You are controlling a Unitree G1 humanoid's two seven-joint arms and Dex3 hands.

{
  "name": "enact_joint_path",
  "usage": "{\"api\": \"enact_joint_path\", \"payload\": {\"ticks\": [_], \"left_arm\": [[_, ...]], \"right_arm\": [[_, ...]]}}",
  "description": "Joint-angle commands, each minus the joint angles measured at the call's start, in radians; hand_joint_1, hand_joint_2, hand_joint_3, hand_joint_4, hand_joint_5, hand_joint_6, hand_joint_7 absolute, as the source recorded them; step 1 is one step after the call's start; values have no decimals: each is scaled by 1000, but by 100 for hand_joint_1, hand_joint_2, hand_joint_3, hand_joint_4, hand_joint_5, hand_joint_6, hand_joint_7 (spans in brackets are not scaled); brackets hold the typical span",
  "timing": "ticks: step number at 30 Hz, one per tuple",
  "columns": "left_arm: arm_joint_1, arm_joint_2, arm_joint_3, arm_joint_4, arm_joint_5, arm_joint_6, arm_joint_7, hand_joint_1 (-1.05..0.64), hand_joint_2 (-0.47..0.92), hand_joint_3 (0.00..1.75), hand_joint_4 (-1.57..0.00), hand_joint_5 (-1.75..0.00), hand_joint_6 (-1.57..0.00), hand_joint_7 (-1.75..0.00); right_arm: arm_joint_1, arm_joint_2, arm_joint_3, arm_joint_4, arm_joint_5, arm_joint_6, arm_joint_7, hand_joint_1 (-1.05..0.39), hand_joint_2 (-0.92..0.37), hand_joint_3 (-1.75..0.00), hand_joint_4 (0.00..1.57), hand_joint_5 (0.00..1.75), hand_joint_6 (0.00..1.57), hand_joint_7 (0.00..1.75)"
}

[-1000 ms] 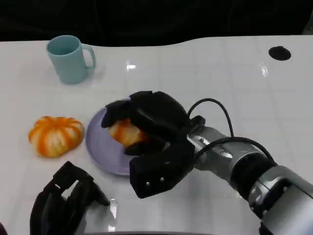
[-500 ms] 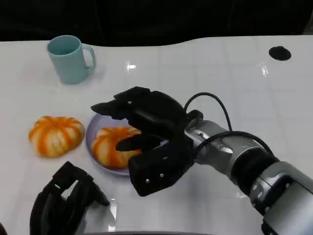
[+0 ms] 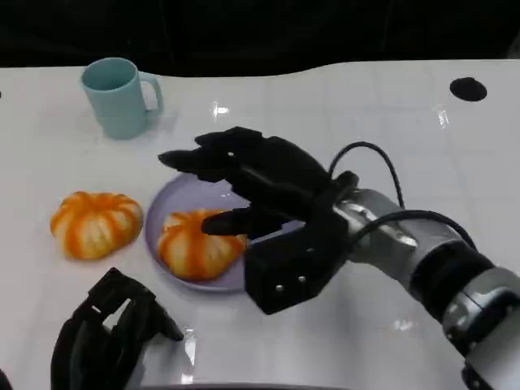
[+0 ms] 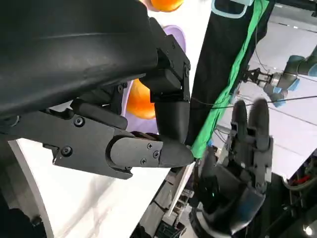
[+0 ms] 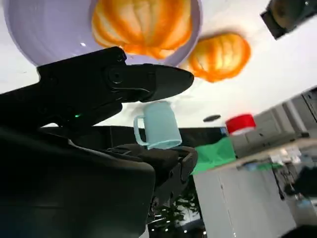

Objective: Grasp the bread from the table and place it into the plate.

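An orange-and-white striped bread (image 3: 195, 242) lies on the lilac plate (image 3: 185, 193), on its near left part. My right hand (image 3: 268, 183) hovers over the plate's right half with fingers spread, holding nothing; a fingertip is above the bread. The right wrist view shows the same bread (image 5: 143, 22) on the plate (image 5: 44, 29) beyond my fingers (image 5: 124, 82). A second bread (image 3: 95, 223) of the same kind rests on the table left of the plate. My left hand (image 3: 106, 337) rests at the near table edge, empty.
A light blue mug (image 3: 120, 96) stands at the back left, handle to the right. A small black disc (image 3: 465, 88) sits at the far right. The white table stretches bare to the right of my right arm.
My right hand let the bread go onto the plate, spread its fingers and drew back to the right. The left hand stayed put.
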Motion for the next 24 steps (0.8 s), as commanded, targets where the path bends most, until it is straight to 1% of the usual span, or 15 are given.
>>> {"api": "enact_joint_path", "payload": {"ticks": [1,3,5,7,8,10,14,17,18,19,20,21,23,24], "left_arm": [[-7,15,3,13,2,-15,-4,-57,92,25,-62,-175,-54,-145],[-7,12,3,15,3,-22,-3,-57,92,26,-62,-175,-53,-148],[-8,9,2,15,3,-25,-2,-57,92,25,-63,-175,-52,-151],[-7,8,0,7,2,-13,1,-57,92,25,-63,-175,-51,-155],[-7,7,-1,6,1,-10,0,-57,92,25,-63,-175,-50,-155],[-8,4,-1,5,0,-7,1,-57,92,25,-63,-175,-49,-156],[-8,4,-4,2,2,0,6,-59,92,24,-64,-175,-50,-156],[-13,5,-2,8,-3,-1,-7,-58,92,25,-63,-175,-49,-154],[-13,5,-1,9,-4,-2,-10,-57,92,26,-62,-175,-49,-153],[-13,5,-1,9,-4,-3,-12,-57,92,26,-62,-175,-49,-153],[-11,4,-2,6,-1,-3,-8,-57,92,26,-62,-175,-49,-152],[-9,3,-3,3,1,-3,-4,-57,92,26,-63,-175,-51,-152],[-4,1,-5,-3,6,-8,3,-57,92,26,-63,-175,-51,-152],[-3,1,-6,-5,9,-11,5,-57,92,26,-63,-175,-52,-152]], "right_arm": [[83,-44,-76,-43,129,-94,102,-78,-92,-46,10,23,20,0],[125,-50,-118,-63,207,-126,173,-77,-92,-45,10,24,20,0],[186,-52,-178,-105,342,-133,302,-76,-92,-44,11,25,20,0],[251,-47,-239,-166,494,-111,441,-76,-92,-42,16,28,22,1],[277,-46,-260,-197,548,-95,493,-76,-92,-42,18,29,24,2],[339,-49,-306,-277,679,-36,617,-75,-92,-42,23,32,29,4],[425,-55,-385,-370,874,60,814,-71,-92,-43,31,37,37,8],[499,-53,-463,-425,1036,180,957,-64,-92,-40,45,45,48,12],[515,-52,-480,-439,1061,206,982,-64,-92,-40,51,53,56,12],[525,-51,-493,-450,1072,222,997,-64,-92,-40,53,56,58,13],[549,-54,-512,-468,1105,260,1025,-64,-92,-40,53,58,60,12],[566,-56,-527,-482,1126,289,1045,-62,-92,-41,59,67,68,15],[609,-69,-561,-512,1172,355,1093,-61,-92,-42,61,76,75,16],[625,-76,-573,-524,1182,378,1109,-60,-92,-42,56,93,80,18]]}}
